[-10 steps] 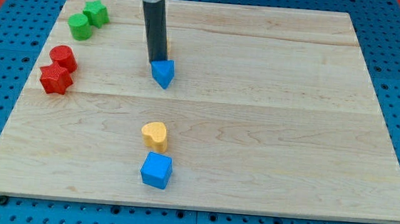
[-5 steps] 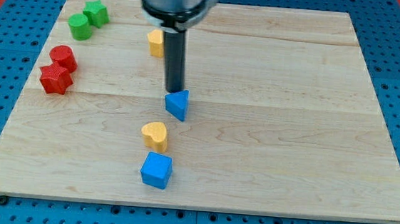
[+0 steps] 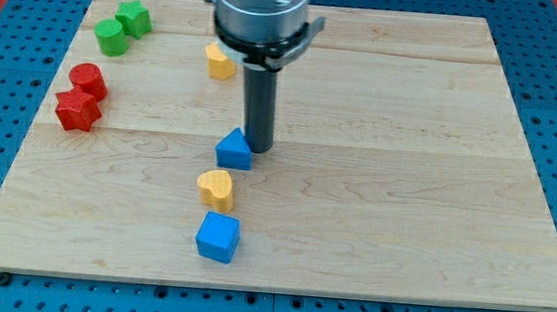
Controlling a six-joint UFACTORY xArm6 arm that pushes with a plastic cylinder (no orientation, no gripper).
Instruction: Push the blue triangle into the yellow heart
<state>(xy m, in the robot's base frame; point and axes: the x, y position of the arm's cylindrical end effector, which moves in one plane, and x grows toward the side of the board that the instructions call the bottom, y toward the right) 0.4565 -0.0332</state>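
Observation:
The blue triangle (image 3: 234,150) lies near the board's middle, just above the yellow heart (image 3: 216,188), with a narrow gap between them. My tip (image 3: 259,150) touches the triangle's right side, slightly above it. A blue cube (image 3: 217,237) sits right below the heart.
A second yellow block (image 3: 218,61) lies above, partly behind the arm. Two green blocks (image 3: 121,27) sit at the top left. A red cylinder (image 3: 87,79) and a red star (image 3: 77,110) sit at the left edge of the wooden board (image 3: 435,188).
My tip has moved down the view, pushing the blue triangle from the upper middle down and a little rightward, close to the yellow heart. The other blocks have stayed put.

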